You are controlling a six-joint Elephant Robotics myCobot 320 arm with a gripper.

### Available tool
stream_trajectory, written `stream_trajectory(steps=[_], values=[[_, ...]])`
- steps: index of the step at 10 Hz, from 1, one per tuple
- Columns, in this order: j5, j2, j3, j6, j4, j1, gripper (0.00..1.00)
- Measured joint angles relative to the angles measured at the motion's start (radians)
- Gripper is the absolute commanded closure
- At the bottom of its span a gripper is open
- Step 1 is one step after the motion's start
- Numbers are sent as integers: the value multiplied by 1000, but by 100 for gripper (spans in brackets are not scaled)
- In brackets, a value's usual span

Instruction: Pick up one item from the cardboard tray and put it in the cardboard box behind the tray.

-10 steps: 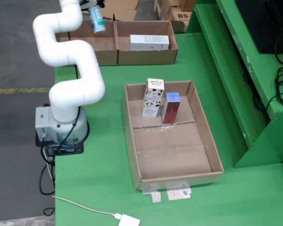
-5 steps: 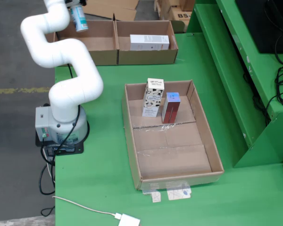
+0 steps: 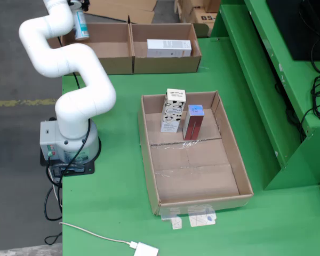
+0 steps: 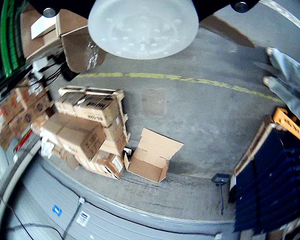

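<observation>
In the fixed view my gripper (image 3: pixel 79 10) is at the top left, shut on a pale blue-and-white cylindrical bottle (image 3: pixel 81 25). It holds the bottle over the left compartment of the cardboard box (image 3: pixel 104 64) behind the tray. The right compartment holds a white carton (image 3: pixel 169 48) lying flat. The cardboard tray (image 3: pixel 149 160) holds an upright cow-patterned carton (image 3: pixel 173 110) and a red box (image 3: pixel 193 122) at its far end. In the wrist view the bottle's round white base (image 4: pixel 142 24) fills the top; the fingers are mostly hidden.
The arm's base (image 3: pixel 69 141) stands at the green table's left edge. A cable with a white plug (image 3: pixel 145 249) lies at the front. Green shelving (image 3: pixel 272 96) rises at the right. The wrist view shows a concrete floor with stacked cardboard boxes (image 4: pixel 85 132).
</observation>
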Motion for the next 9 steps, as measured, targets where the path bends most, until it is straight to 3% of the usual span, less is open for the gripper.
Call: stream_trajectory(steps=[2,9], values=[[94,108,-2,81,-97,-63,100],[423,298,1,109,-428,-47,100]])
